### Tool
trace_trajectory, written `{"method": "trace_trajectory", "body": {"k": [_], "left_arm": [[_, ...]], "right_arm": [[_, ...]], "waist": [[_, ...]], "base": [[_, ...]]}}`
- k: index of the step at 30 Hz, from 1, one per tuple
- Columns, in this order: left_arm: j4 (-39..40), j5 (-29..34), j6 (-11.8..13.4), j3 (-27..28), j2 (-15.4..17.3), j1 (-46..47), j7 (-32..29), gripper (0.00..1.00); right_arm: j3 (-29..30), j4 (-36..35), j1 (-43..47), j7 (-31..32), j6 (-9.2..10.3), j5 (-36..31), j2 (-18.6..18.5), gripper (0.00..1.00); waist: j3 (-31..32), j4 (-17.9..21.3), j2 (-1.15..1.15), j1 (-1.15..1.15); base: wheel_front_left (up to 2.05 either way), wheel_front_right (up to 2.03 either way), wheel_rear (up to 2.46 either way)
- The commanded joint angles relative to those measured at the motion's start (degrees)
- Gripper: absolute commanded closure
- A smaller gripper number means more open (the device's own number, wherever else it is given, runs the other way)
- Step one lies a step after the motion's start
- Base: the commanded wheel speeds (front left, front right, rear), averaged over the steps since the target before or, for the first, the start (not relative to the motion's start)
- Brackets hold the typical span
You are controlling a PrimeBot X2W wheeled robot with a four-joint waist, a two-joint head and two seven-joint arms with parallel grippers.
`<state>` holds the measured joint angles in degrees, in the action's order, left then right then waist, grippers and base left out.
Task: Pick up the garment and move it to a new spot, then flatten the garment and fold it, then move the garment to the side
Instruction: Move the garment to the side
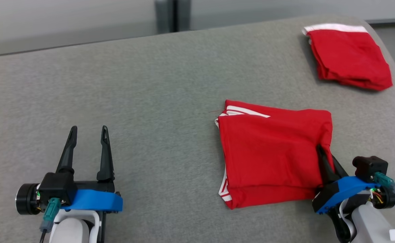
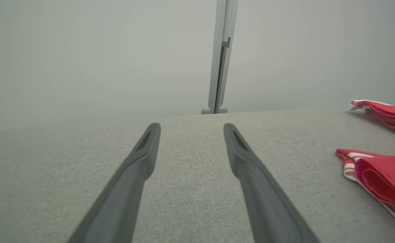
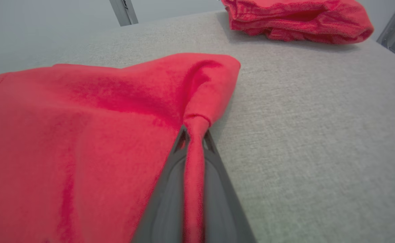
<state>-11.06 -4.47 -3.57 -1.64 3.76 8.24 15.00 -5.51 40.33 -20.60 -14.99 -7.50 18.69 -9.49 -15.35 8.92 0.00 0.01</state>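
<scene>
Garment (image 1: 271,152): red, white stripes along one edge, folded into a flat, near-square pad.
Place: grey worktop (image 1: 133,101), right of centre, near the robot.
Heading: striped edge faces the robot's left; long axis too close to call.
Right fingers (image 3: 217,195): clenched on a pinch of its right edge.
Left fingers (image 1: 68,152): released, well apart from it.

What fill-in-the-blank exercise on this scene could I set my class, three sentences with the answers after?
1. The right gripper is ____ on the near garment.
2. The left gripper stands ____, holding nothing.
3. The far garment lies at the far ____ corner of the grey surface.
Missing words: shut; open; right.
</scene>
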Motion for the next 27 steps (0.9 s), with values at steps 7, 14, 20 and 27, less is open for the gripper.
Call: {"method": "trace_trajectory", "body": {"k": [7, 14, 20, 27], "left_arm": [[0.44, 1.12, -0.37, -0.45, 1.21, 3.83, 0.24, 0.00], [0.63, 1.41, -0.53, -0.59, 1.93, 5.45, 0.24, 0.00], [1.11, 1.42, -0.38, -0.42, 2.32, 6.59, 0.24, 0.00], [2.41, 1.67, -0.27, -1.05, 2.39, 8.26, 0.24, 0.00]], "right_arm": [[2.60, -2.60, 1.09, -0.21, 0.00, -0.55, -0.05, 1.00], [2.29, -5.15, -0.18, -0.21, 0.00, -1.73, -0.18, 1.00], [-1.15, -8.26, -5.34, -0.20, 0.00, -3.58, -2.52, 1.00], [-5.92, -9.00, -17.38, -0.02, 0.00, -4.25, -7.89, 1.00]], "waist": [[-3.28, 4.97, 0.00, -0.01], [-4.99, 5.49, 0.00, -0.01], [-6.77, 4.18, 0.00, -0.01], [-10.42, 2.18, 0.00, -0.01]], "base": [[0.00, 0.00, 0.00], [0.00, 0.00, 0.00], [0.00, 0.00, 0.00], [0.00, 0.00, 0.00]]}}
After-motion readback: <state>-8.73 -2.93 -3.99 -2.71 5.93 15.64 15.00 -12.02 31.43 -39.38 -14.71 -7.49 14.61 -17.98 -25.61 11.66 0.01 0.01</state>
